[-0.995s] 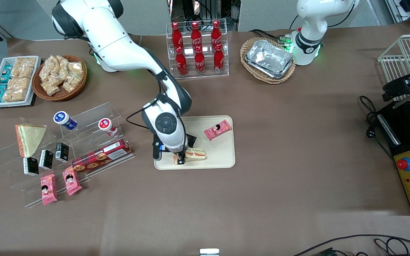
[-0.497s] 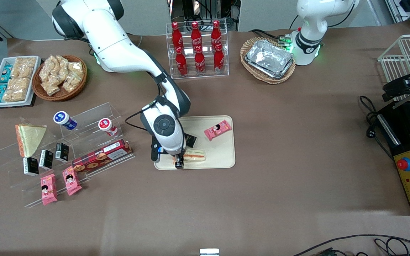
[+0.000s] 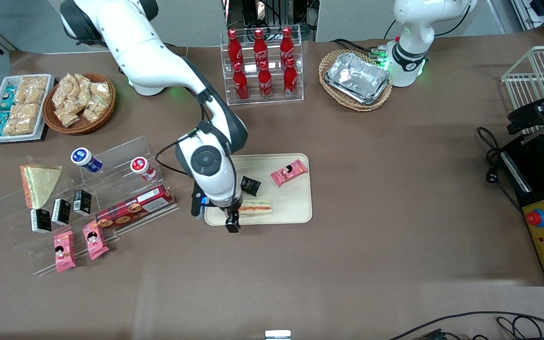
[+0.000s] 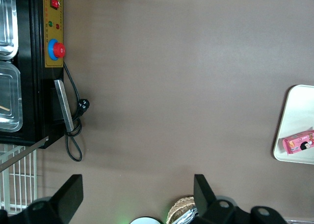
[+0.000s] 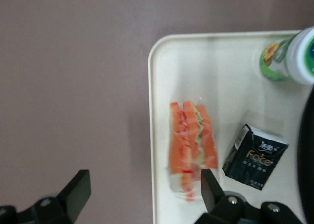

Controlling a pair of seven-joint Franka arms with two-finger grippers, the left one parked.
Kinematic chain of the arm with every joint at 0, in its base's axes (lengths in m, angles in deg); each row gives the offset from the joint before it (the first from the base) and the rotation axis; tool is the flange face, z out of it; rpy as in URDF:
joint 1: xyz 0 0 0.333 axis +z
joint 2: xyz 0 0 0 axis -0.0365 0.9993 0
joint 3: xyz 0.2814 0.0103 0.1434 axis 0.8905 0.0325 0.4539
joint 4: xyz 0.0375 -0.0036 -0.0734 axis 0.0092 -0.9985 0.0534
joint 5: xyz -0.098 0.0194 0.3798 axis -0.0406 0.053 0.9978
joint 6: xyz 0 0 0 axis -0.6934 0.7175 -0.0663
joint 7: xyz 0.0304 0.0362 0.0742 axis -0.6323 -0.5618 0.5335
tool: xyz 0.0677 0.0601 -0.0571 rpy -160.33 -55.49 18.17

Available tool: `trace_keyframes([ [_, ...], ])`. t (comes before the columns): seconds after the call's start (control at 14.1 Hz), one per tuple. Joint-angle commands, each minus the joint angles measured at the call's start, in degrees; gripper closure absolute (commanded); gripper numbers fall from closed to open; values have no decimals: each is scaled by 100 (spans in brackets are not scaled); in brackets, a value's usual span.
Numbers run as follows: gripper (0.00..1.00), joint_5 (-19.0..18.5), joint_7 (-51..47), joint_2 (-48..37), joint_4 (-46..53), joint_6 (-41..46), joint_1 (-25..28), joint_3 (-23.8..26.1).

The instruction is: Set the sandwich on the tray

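The sandwich (image 3: 254,206) lies edge-on on the cream tray (image 3: 295,210), near the tray's edge closest to the front camera. It also shows in the right wrist view (image 5: 191,145), orange and greenish stripes up, on the tray (image 5: 221,76). My right gripper (image 3: 232,223) hangs above the tray's near corner at the working arm's end, beside the sandwich and apart from it. In the right wrist view the gripper (image 5: 144,194) is open wide and empty, one fingertip over the brown table, the other over the tray.
On the tray also lie a black packet (image 3: 251,185), a pink snack pack (image 3: 289,172) and a small bottle (image 5: 289,57). An acrylic shelf with a second sandwich wedge (image 3: 39,183) and a cookie box (image 3: 135,208) stands toward the working arm's end. A cola rack (image 3: 262,66) stands farther back.
My gripper has come off the sandwich and moved toward the working arm's end and nearer the front camera. The sandwich stays lying on the tray.
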Motion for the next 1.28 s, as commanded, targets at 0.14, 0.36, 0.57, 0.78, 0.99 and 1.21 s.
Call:
trace_keyframes([
  [0.14, 0, 183, 785, -884, -51, 1177, -418, 47],
  [0.36, 0, 386, 2424, -1447, -51, 2160, -962, 29],
  [0.57, 0, 395, 4194, -1747, -43, 2874, -1551, 3],
  [0.78, 0, 386, 5816, -1897, -43, 2885, -2148, 11],
  [0.99, 0, 360, 8900, -2063, -60, 2946, -2684, -146],
  [1.21, 0, 272, 10453, -2432, -139, 3095, -3099, -181],
])
